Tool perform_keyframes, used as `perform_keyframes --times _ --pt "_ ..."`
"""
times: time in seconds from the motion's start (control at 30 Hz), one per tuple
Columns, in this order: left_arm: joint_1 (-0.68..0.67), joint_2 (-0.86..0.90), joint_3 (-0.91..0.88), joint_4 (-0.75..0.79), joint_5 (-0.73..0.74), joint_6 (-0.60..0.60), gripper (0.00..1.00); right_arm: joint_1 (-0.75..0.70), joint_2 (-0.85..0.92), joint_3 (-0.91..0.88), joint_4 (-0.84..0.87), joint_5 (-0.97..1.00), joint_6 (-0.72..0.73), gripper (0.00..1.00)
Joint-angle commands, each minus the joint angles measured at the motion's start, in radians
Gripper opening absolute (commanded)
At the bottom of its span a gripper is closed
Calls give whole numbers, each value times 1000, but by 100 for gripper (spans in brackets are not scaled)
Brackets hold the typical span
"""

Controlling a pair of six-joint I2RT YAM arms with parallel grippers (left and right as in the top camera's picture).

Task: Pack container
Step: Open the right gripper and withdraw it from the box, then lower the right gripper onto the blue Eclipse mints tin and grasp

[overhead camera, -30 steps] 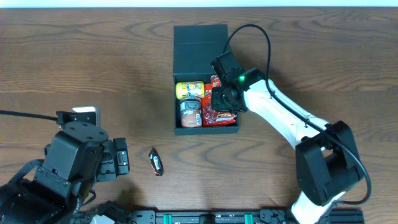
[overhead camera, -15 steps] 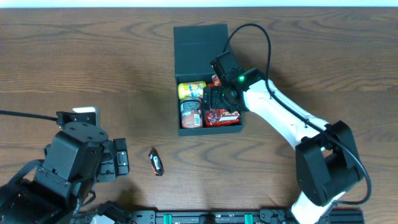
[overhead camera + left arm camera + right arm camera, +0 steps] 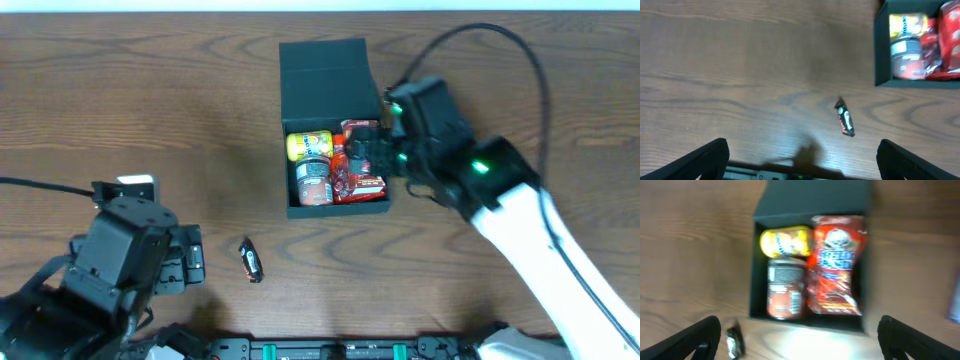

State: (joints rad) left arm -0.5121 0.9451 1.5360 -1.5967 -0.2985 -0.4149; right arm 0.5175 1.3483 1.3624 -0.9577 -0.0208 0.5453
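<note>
A brown wood-grain bench (image 3: pixel 150 110) carries everything here, with the dark teal-green container (image 3: pixel 337 209) sitting towards its far middle, its flap lid (image 3: pixel 322 65) thrown back flat on the side away from the robot. Inside, a yellow packet (image 3: pixel 307 145) lies at the back left, a can (image 3: pixel 314 180) just in front of it, and a red snack bag (image 3: pixel 362 172) fills the right half. The right hand (image 3: pixel 372 156) hangs over the container's right edge, above the red bag. Its blurred wrist view looks down into the open box, with the two fingers (image 3: pixel 695 339) set wide apart at the lower corners and nothing between them. The left hand (image 3: pixel 192 262) waits at the near left of the bench, well apart from the container, which shows at the upper right of its own wrist view. Its fingers (image 3: pixel 700 159) are likewise spread and empty. A small dark wrapped bar (image 3: pixel 251 260) lies on the bench just beside the left hand.
</note>
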Motion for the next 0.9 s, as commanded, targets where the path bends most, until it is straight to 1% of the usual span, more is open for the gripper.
perform_keyframes --times 0.0,0.17,0.3,0.43,0.57,0.63,0.73,0.87 --pt "2 3 -73 9 -2 2 95 -11 -64 10 -91 155 18 99" --pt "2 3 -175 82 65 3 95 -56 -86 8 -264 259 67 99" --pt "2 3 -200 110 64 3 95 -138 -84 -13 -291 301 67 99" --pt "2 2 -200 117 64 3 95 -277 -71 -49 -245 286 -6 99" --pt "2 2 -200 118 64 3 95 -398 -21 -94 -169 204 -81 99" --pt "2 2 -200 118 63 5 95 -444 21 -124 -140 175 -91 99" --pt "2 2 -200 128 63 12 95 -487 114 -171 -87 169 -90 99" --pt "2 2 -200 136 63 18 95 -490 229 -187 -34 129 -91 99"
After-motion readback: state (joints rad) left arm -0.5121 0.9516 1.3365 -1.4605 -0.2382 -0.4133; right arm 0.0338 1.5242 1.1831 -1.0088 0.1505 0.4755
